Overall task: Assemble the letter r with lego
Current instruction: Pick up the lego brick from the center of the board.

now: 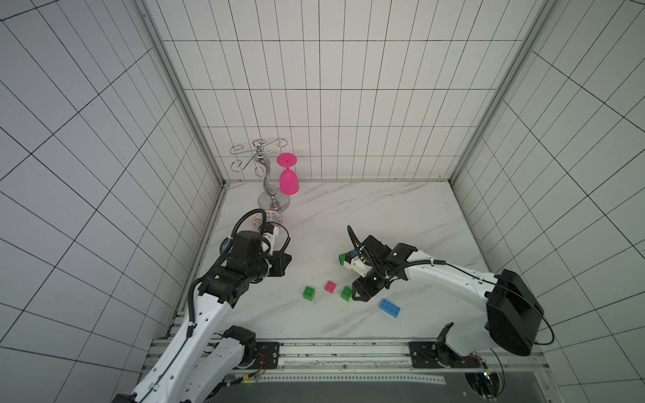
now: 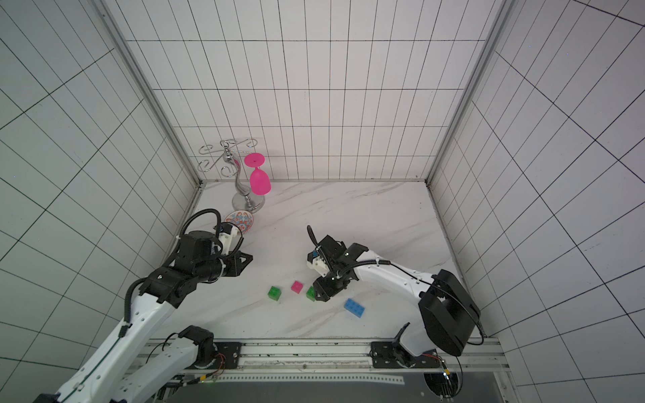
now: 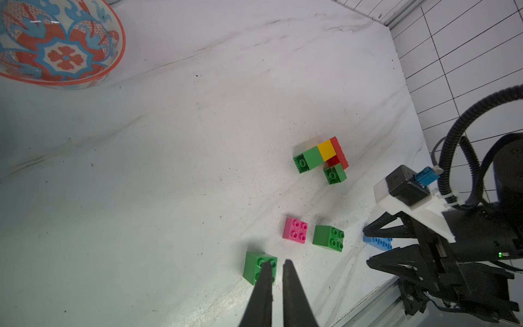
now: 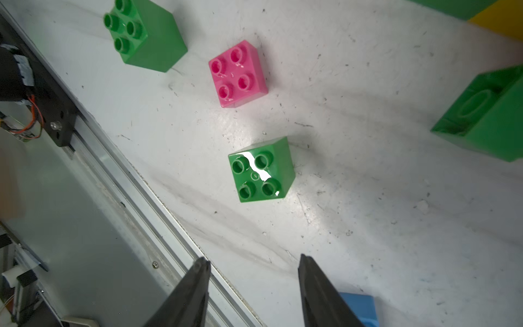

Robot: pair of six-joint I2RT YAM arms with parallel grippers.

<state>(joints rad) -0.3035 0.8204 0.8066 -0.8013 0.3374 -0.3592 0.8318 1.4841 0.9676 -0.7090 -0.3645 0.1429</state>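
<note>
4 green cubes [image 3: 328,237]; 1 pink cube [image 3: 295,230]

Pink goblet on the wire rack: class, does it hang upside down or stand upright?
Upside down: in a top view the pink goblet hangs from the rack, foot uppermost, bowl below.

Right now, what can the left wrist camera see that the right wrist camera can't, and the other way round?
Only the left wrist view shows the patterned bowl, the red brick and the left gripper, slightly open.

Only the right wrist view shows the orange wires by the metal rail.

Both show the pink cube, a green cube near it, another green cube, the blue brick and the right gripper, open and empty.
</note>
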